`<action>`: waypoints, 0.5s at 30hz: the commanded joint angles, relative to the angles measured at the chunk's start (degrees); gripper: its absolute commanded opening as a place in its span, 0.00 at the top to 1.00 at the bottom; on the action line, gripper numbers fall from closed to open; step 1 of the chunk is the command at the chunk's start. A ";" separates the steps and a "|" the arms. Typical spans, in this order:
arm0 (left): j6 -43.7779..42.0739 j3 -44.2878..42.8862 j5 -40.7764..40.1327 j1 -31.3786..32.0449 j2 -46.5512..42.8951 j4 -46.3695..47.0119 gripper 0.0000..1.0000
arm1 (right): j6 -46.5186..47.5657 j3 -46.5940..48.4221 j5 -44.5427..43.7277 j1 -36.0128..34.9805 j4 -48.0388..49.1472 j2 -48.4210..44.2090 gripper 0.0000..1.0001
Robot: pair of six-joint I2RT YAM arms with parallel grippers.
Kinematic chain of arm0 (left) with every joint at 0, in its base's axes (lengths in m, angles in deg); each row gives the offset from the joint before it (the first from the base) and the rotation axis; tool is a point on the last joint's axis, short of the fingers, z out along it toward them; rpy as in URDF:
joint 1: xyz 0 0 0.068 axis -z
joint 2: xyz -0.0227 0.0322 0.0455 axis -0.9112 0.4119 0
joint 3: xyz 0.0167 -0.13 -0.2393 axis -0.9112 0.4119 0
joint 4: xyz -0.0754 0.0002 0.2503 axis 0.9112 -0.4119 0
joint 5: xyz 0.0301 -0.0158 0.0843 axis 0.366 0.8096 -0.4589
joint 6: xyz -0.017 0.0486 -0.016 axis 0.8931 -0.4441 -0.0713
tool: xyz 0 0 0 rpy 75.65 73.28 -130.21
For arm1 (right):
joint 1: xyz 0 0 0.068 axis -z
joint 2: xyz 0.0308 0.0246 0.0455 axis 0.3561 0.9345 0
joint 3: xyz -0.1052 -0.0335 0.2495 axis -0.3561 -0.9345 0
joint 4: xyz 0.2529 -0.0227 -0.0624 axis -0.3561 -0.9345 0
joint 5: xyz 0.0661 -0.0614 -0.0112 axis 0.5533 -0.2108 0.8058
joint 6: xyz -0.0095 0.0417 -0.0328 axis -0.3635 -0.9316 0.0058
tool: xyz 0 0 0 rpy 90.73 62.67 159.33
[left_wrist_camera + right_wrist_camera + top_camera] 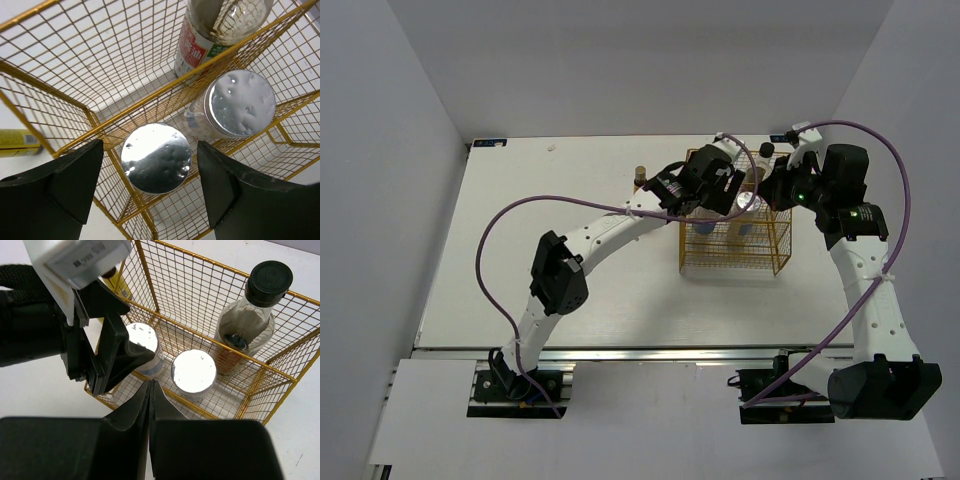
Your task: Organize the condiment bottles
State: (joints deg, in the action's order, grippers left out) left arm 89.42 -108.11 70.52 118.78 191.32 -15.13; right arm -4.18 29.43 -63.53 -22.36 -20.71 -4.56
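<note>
Two white cylinders with silver lids stand in the yellow wire basket (pixel 75 107). My left gripper (pixel 150 150) is open, with a finger on each side of the nearer cylinder (pixel 156 157), not touching it. The second cylinder (pixel 241 102) stands beside it. The dark-sauce bottle (pixel 252 320) with the black cap stands in the basket's far corner. One tiny brown yellow-labelled bottle (pixel 17 142) stands on the table outside the basket (pixel 641 175); the other is not visible. My right gripper (pixel 150 385) is shut and empty, above the basket's near rim.
The basket (pixel 780 262) stands at the back right of the white table (pixel 520 260). Both arms crowd over its far side, the left gripper (pixel 720 195) close to the right gripper (pixel 772 190). Purple cables loop above both arms.
</note>
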 commanded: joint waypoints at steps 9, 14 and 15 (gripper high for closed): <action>7.51 8.94 -10.18 -3.79 -21.71 0.74 0.64 | 16.44 -0.44 17.13 0.35 1.95 -3.42 0.52; 14.80 26.69 -4.14 -11.34 -38.49 3.03 0.91 | 19.81 1.92 16.84 -7.36 -0.77 2.63 0.37; 16.03 33.51 -2.81 -12.57 -43.30 3.46 0.92 | 19.90 2.80 14.28 -9.55 -0.69 5.34 0.37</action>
State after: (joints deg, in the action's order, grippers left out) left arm 99.83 -84.02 64.58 109.69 157.22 -12.62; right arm 11.67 29.78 -48.58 -26.90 -20.58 -4.15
